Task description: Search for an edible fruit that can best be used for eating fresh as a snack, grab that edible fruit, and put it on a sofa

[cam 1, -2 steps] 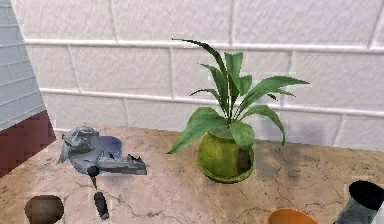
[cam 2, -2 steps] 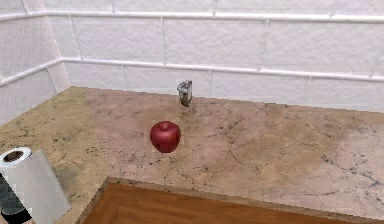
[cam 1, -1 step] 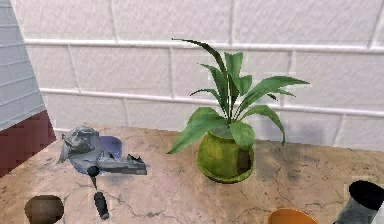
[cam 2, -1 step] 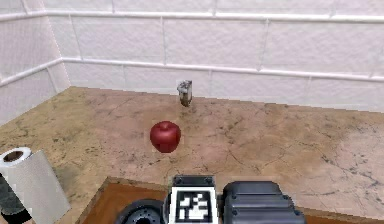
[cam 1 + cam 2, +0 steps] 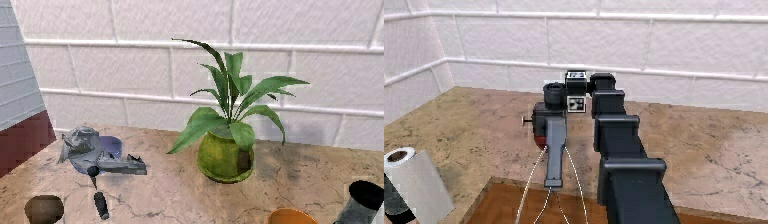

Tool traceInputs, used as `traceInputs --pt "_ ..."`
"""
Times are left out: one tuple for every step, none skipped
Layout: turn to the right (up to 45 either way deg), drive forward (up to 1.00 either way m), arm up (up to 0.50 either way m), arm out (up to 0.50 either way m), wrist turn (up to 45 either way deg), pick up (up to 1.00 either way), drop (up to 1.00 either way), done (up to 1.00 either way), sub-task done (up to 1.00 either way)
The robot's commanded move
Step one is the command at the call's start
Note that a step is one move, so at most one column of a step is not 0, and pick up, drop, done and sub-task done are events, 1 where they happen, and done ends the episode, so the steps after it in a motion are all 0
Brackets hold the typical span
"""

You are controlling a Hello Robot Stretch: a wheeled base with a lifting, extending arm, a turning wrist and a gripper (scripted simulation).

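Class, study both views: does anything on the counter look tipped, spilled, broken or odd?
Nothing is spilled or broken; the plant stands upright. A crumpled grey lump at the forward view's left looks oddly misshapen.

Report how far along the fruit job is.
Done: the arm is stretched over the counter, with the gripper at a small dark red thing, possibly the fruit. In hand: I cannot tell whether the gripper holds it. Left: lifting it clear and carrying it to a sofa.
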Motion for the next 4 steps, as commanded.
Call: traceInputs --pt "0.0 0.0 0.0 0.0 45.0 0.0 0.0 0.0 0.0" --pt "0.0 0.0 0.0 0.0 45.0 0.0 0.0 0.0 0.0" --pt "0.0 0.0 0.0 0.0 45.0 0.0 0.0 0.0 0.0" --pt "0.0 0.0 0.0 0.0 27.0 0.0 0.0 0.0 0.0"
